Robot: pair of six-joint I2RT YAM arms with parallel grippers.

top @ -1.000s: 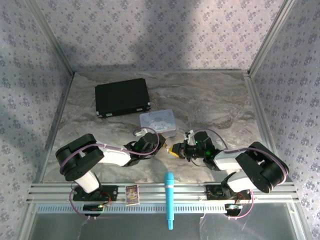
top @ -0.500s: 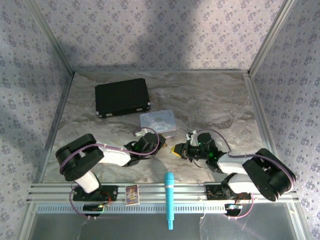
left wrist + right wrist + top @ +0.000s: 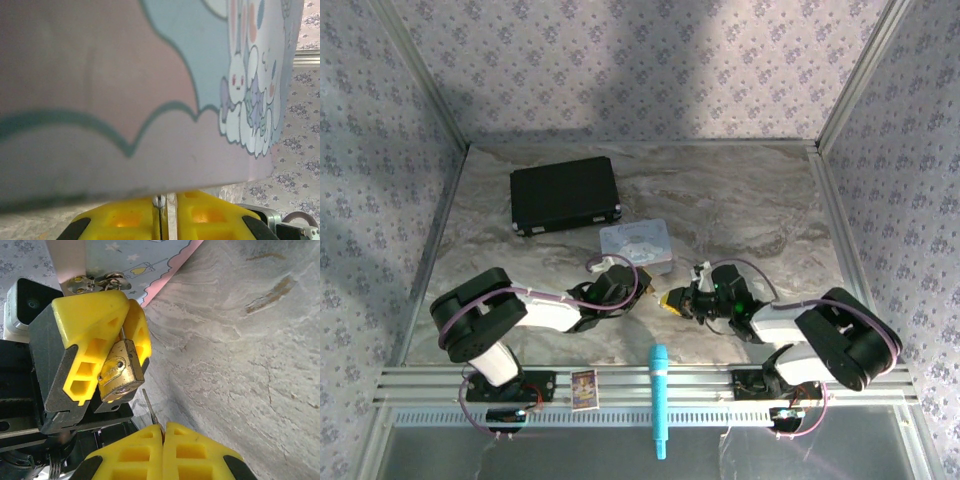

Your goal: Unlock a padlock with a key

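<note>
While the left end effector point(image 3: 121, 342) is clamped on the small brass-yellow metal padlock point(image 3: 116, 374), gripping by the thin silvery shackle with the body hanging below its yellow fingers, the right end effector point(image 3: 162, 427) is pinched tight on the thin silvery metal key point(image 3: 149, 409). Key tip is just beside the padlock's lower corner; contact unclear. Both sit just off the near edge of the pastel cartoon-print tin point(image 3: 635, 243), which rests on the grey marbled worktop point(image 3: 240, 340).
</note>
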